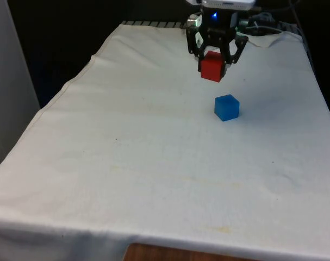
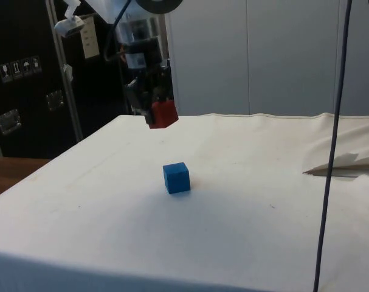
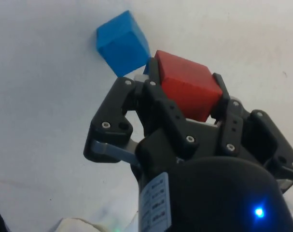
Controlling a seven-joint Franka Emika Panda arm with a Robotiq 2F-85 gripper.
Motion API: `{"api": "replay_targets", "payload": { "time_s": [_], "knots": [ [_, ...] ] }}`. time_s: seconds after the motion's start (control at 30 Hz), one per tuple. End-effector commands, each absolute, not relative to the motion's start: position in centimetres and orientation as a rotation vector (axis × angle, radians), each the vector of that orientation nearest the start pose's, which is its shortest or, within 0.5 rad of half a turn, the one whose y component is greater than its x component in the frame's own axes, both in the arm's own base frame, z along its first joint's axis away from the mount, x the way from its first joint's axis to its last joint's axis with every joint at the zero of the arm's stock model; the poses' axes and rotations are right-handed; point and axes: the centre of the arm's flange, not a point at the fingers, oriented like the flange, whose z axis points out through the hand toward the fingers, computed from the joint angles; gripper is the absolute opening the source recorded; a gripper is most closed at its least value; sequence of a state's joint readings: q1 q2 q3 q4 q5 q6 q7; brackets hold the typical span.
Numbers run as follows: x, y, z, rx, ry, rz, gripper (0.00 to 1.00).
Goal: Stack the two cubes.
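Gripper (image 1: 213, 61) hung above the table, fingers closed on opposite faces of the red cube (image 1: 212, 68), which sat slightly tilted between them and clear of the cloth. Carrying it that high looked meant to let it pass over the other block before lowering. Blue cube (image 1: 226, 107) rested flat on the white cloth (image 1: 126, 163), nearer the front camera than the gripper and a little toward the front view's right, apart from the red one. In the side view the red cube (image 2: 163, 114) hung above and beyond the blue cube (image 2: 176, 177), not yet over it. Judgement: carry under way; stacking not yet done.
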State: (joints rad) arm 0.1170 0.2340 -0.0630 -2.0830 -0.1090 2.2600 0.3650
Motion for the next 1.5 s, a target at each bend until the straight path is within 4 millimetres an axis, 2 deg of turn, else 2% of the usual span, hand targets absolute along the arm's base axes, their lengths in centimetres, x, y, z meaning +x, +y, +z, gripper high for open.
{"api": "replay_targets", "payload": {
  "time_s": [0.0, 0.3, 0.43, 0.87, 0.9, 1.13, 1.43, 1.47],
  "knots": [
    [57.3, 3.0, 31.0, -3.224, 0.385, 0.058, 0.04],
    [57.2, 4.4, 30.9, -3.222, 0.385, 0.056, 0.04],
    [57.2, 6.3, 31.1, -3.236, 0.387, 0.037, 0.04],
    [56.8, 10.1, 31.5, -3.247, 0.382, -0.034, 0.04],
    [56.9, 9.9, 31.4, -3.248, 0.38, -0.008, 0.04],
    [55.6, 11.4, 30.9, -3.224, 0.382, -0.11, 0.04],
    [54.4, 12.2, 30.3, -3.183, 0.377, -0.188, 0.04],
    [54.6, 12.1, 30.2, -3.192, 0.373, -0.155, 0.04]
  ]
}}
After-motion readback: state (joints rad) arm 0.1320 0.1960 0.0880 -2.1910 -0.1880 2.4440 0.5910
